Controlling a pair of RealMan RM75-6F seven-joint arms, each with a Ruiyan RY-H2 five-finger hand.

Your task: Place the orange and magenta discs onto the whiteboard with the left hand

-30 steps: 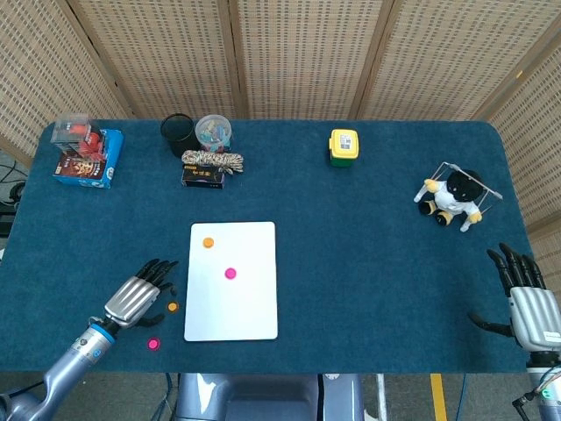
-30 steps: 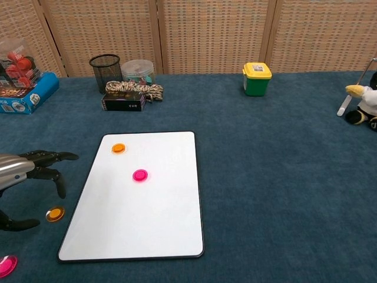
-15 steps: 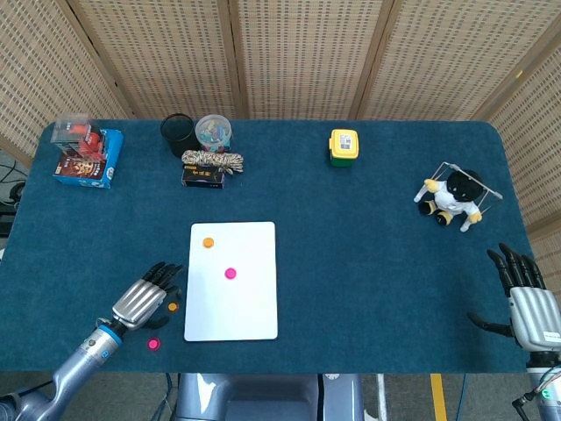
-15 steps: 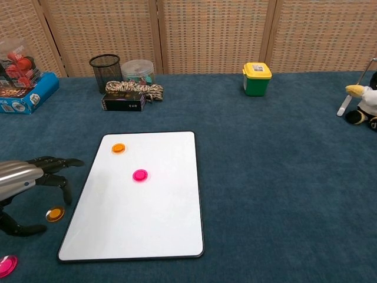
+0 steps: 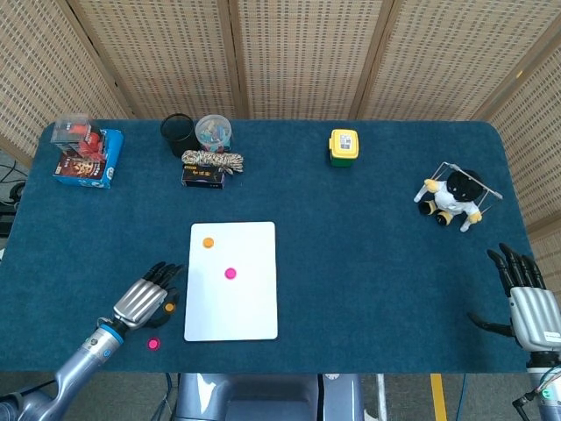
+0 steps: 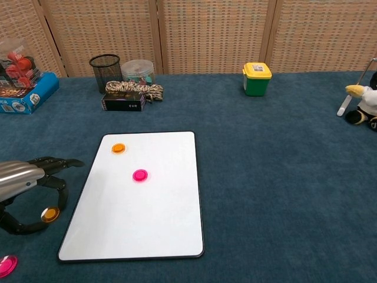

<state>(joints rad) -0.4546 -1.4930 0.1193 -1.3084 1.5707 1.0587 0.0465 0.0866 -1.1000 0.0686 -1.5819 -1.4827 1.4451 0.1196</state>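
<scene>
From the head view, the left hand (image 5: 140, 301) hovers at the whiteboard's (image 5: 245, 298) 9 o'clock, fingers curling over an orange disc (image 5: 169, 308), grip unclear; the right hand (image 5: 524, 298) hovers spread, holding nothing. In the chest view, a magenta disc (image 6: 6, 265) lies at the left hand's 6 o'clock, off the board.

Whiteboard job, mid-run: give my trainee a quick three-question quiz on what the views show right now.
1. True or false: two discs already lie on the whiteboard.
2. Which disc sits nearest the left hand? A) orange disc off the board B) magenta disc off the board C) magenta disc on the board
3. Fill in: the right hand holds ____.

Key: 1 true; 2 A; 3 nothing.
</scene>
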